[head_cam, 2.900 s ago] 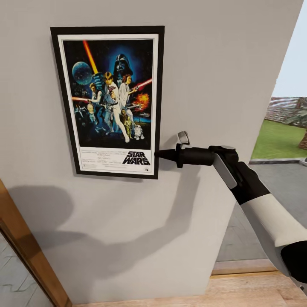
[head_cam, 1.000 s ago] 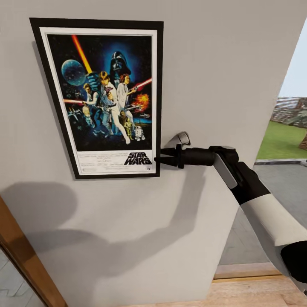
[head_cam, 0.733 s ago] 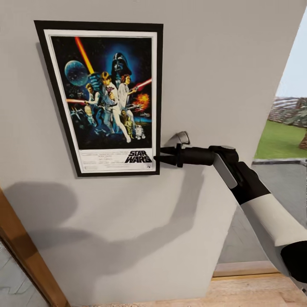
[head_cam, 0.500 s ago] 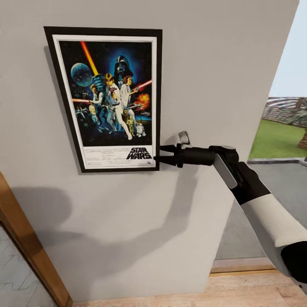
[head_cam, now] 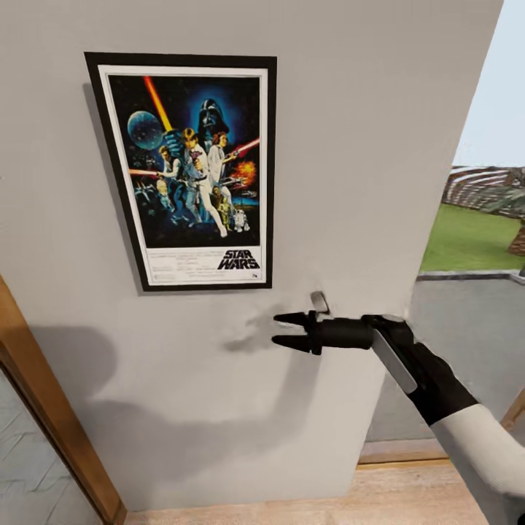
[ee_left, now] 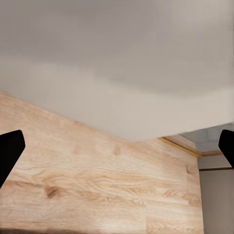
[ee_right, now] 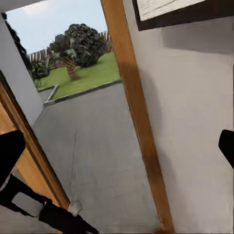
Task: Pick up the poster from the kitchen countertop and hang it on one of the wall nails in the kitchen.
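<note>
Poster (head_cam: 191, 171): printed paper look, smooth, thin matt black frame, flat against a matt pale grey painted wall (head_cam: 350, 109). Right gripper (head_cam: 290, 330): matt black plastic fingers, smooth black wrist, arm shell (head_cam: 481, 445) glossy white. Door frame (head_cam: 51, 408) and floor (ee_left: 97, 185) are light wood with visible grain, smooth and faintly satin.

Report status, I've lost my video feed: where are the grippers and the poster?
Right gripper open, empty, below the poster's lower right corner, apart from it. Poster upright on the grey wall, unheld. Left gripper open, empty. Nothing in the way.
</note>
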Motion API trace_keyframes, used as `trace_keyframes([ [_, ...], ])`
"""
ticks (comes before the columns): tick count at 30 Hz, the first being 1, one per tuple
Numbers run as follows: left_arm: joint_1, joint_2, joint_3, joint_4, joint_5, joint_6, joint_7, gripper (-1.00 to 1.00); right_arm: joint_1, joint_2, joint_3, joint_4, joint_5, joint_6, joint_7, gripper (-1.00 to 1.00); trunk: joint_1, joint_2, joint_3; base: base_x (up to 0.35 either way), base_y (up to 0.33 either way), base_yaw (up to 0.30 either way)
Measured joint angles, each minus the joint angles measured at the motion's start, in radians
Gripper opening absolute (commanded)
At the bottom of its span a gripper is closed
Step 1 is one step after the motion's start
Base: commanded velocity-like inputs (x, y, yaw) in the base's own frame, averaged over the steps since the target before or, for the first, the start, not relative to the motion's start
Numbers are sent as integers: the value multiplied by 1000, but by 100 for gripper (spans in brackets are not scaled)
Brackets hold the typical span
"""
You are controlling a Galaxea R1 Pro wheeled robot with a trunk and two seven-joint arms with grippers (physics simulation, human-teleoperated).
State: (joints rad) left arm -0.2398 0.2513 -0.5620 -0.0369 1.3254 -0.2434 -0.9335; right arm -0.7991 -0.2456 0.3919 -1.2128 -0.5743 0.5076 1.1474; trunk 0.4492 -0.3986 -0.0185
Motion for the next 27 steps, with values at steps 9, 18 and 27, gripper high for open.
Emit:
trace_keyframes([
  [9,0,0,-3,0,0,0,29,100,526,-28,-74,41,103,-164,-187,100,0,-1,12,0,0,0],
  [18,0,-3,-52,0,0,-1,72,100,590,-28,-76,341,157,-364,-221,100,0,-1,27,0,0,0],
  [27,-1,-3,-84,0,1,-2,76,100,597,-20,-74,745,162,-514,-270,100,0,-1,42,0,0,0],
])
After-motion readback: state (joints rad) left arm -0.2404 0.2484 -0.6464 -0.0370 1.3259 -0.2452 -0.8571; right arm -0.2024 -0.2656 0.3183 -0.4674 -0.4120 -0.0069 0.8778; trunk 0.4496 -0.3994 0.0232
